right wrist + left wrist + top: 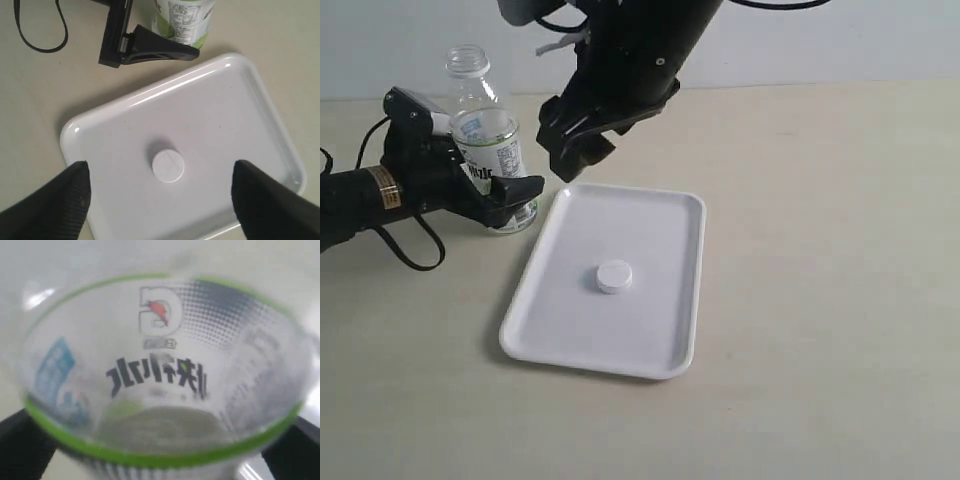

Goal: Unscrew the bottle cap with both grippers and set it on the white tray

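Note:
The clear bottle (pixel 485 130) stands upright and uncapped just left of the white tray (pixel 655 215). My left gripper (pixel 482 165) is open around its labelled body; in the left wrist view the bottle (pixel 160 375) fills the frame between the black fingers (pixel 22 447). The white bottle cap (pixel 614 276) lies flat near the tray's middle. My right gripper (pixel 577 155) hangs open above the tray's far left corner, holding nothing. In the right wrist view the cap (pixel 168 165) rests on the tray (pixel 220 105), below and between the spread jaws of the right gripper (pixel 160 200).
The tray lies on a pale beige table (pixel 820 200). A black cable (pixel 405 250) loops on the table beside the left arm. The left gripper's finger (pixel 150 47) and the bottle's base (pixel 184 20) sit close to the tray's edge.

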